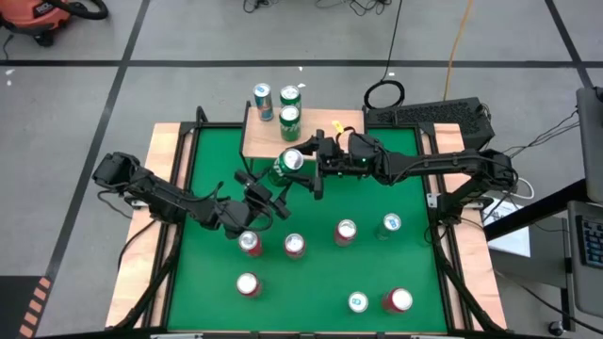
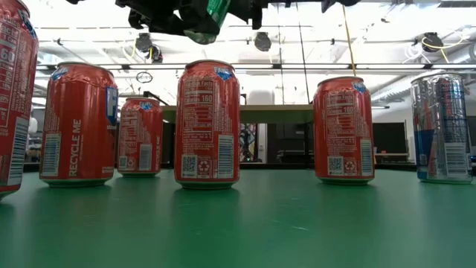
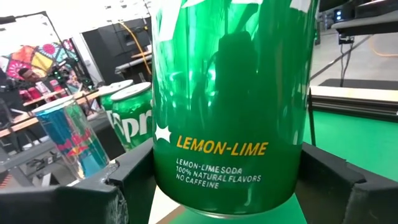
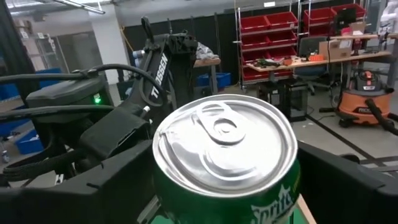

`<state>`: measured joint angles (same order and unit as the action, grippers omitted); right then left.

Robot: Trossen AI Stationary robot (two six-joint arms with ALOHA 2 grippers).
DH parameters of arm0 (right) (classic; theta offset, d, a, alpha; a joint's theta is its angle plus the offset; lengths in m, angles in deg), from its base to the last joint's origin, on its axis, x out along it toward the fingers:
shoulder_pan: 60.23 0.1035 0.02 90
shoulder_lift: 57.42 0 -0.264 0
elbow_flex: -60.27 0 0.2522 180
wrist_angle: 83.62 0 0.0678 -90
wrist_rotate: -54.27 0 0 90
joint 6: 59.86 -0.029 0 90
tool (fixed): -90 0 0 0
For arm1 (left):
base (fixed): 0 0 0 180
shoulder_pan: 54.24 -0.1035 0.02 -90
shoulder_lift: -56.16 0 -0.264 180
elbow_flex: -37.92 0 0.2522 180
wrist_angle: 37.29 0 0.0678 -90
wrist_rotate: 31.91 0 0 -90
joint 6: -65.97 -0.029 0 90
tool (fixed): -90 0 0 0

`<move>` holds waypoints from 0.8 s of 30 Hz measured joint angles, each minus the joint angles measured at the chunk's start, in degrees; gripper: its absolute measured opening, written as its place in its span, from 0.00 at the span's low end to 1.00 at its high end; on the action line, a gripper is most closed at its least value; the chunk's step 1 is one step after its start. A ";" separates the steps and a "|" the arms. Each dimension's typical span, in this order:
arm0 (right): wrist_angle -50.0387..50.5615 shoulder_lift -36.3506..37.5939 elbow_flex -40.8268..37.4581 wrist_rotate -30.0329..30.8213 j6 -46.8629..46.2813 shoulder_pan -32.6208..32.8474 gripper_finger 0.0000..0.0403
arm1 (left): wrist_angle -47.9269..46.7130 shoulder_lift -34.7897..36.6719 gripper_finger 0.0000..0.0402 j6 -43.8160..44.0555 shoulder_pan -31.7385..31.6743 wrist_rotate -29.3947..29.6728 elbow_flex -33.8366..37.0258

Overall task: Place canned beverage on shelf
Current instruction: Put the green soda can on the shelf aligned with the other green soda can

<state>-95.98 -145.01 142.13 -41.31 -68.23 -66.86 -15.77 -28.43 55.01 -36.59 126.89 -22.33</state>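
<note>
A green lemon-lime can point(image 1: 287, 166) hangs tilted above the green table's far middle, just near of the shelf point(image 1: 320, 134). My left gripper point(image 1: 278, 179) comes from the left and is shut on it; in the left wrist view the can point(image 3: 230, 93) fills the space between the fingers. My right gripper point(image 1: 307, 168) comes from the right and is open. Its fingers stand on either side of the can's top end point(image 4: 224, 140) without a visible touch. The shelf's far left part carries a blue-silver can point(image 1: 263, 102) and two green cans point(image 1: 289, 106). My left gripper pinches the can's side wall point(image 3: 163, 180) between its two fingers, on the lower half of the body. The fingers come level from the table's left and lie across the can. The can is lifted clear of the table, tilted with its top toward the right arm.
Several red cans point(image 1: 295, 245) and two blue-green cans point(image 1: 391, 223) stand on the near half of the green table point(image 1: 217, 151). In the low view they stand in a row point(image 2: 207, 123) below the grippers. The right part of the shelf's plank is bare.
</note>
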 joint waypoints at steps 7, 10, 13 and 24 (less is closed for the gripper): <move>0.00 0.00 0.00 0.12 0.05 -0.04 0.74 | 0.01 0.00 0.72 0.06 -0.02 0.47 -0.01; 0.02 0.00 0.00 0.12 -0.02 -0.04 0.73 | -0.07 0.00 0.72 0.13 -0.04 0.36 -0.01; 0.22 0.00 0.00 0.20 -0.12 -0.04 0.75 | -0.25 0.02 0.74 0.09 -0.11 -0.70 -0.01; 10.46 0.00 3.65 -1.02 5.03 -2.37 0.74 | -4.37 0.87 0.97 0.03 3.48 -1.87 -0.08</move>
<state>-85.52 -145.01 145.78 -42.33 -63.20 -69.24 -20.14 -27.56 55.05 -33.11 125.02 -22.41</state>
